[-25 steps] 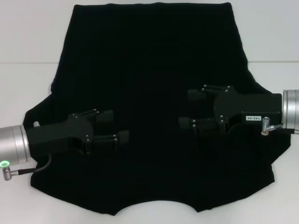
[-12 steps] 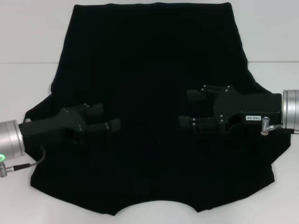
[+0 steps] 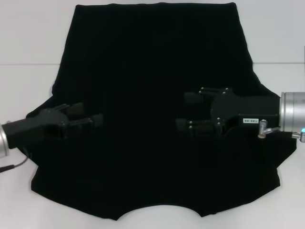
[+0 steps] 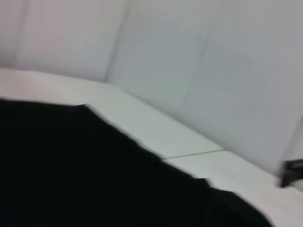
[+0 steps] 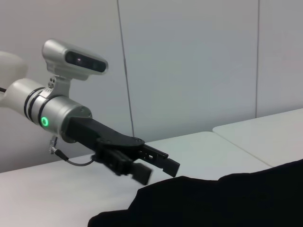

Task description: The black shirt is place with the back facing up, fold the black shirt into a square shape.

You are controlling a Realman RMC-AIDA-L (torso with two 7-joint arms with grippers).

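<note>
The black shirt (image 3: 152, 119) lay spread flat on the white counter (image 3: 28, 43), filling most of the frame, its curved neckline edge at the bottom centre nearest me and its straight hem at the top. No fold had been made in it yet.

At the lower left my left gripper (image 3: 88, 119) hung over the shirt near its sleeve, fingers spread with nothing between them; the right wrist view showed it raised clear of the cloth. At the right of the frame, a little farther up, my right gripper (image 3: 188, 112) pointed toward the middle of the shirt, its fingers also parted and empty.

I judged the step in hand to be getting my left gripper out to the left side edge, while the right moved in toward the middle, for the first lengthwise fold. To do that well, I would have wanted both grippers to pinch only the top layer right at the cloth's edge, at matching positions, and lift together so the fabric did not drag or bunch.

A small white label on my right gripper's body carried dark characters too small to read. No lettering showed on the shirt's upturned side.
</note>
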